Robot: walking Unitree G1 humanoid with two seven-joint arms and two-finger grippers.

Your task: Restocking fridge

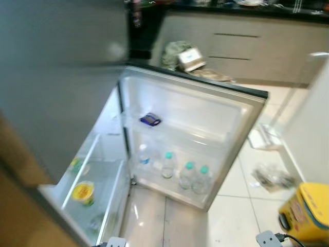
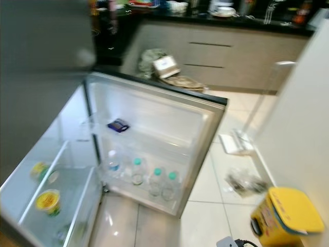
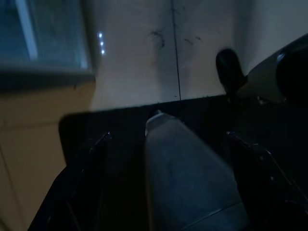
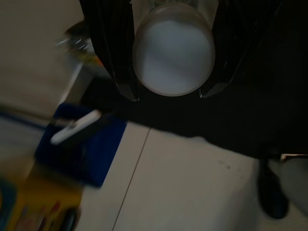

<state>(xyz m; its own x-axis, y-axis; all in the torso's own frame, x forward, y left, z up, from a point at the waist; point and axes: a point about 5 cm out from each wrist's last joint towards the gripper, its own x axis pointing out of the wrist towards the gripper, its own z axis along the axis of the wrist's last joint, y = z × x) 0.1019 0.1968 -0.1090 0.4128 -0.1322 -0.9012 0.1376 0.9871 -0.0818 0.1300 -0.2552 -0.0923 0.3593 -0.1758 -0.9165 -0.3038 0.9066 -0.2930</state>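
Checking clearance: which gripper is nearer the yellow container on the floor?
Right. The right gripper, shut on a white-topped item, hangs near the yellow container on the robot's right. The left gripper hangs on the far side, by the open fridge.

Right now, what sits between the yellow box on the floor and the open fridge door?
In the right eye view, a crumpled clear wrapper lies on the tiles between the yellow box and the fridge door.
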